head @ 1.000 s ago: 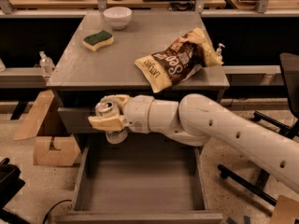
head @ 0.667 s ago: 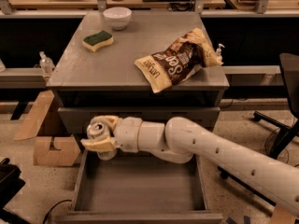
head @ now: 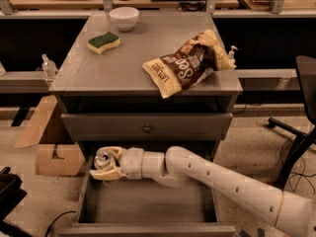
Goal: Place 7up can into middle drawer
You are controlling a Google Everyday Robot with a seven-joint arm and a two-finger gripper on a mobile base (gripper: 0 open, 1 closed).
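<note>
I have the gripper (head: 105,165) low in front of the table (head: 74,78), inside the opening under the closed drawer front with its round knob (head: 147,129). That knob sits above the gripper and off to its right. The gripper is pinching the 7up can (head: 103,158): one pale finger lies over the can's upper side and the other under it, and the can's silver top faces up towards my camera. The arm (head: 212,179) reaches in from the lower right and crosses the opening to get there.

The drawer below the closed one is pulled out, and its flat grey bottom stretches below and to the right of the gripper. The can is held over the drawer's back left corner, close to the left side wall. I cannot tell whether its base touches the bottom.

On the tabletop well above the gripper, a green and yellow sponge (head: 103,42) lies almost straight up from it, with a white bowl (head: 123,18) further back. A brown chip bag (head: 190,63) sprawls up and to the right, hanging slightly over the front edge. A small clear bottle (head: 48,65) stands on a ledge up and to the left, and a cardboard box (head: 57,157) sits on the floor just left of the gripper.
</note>
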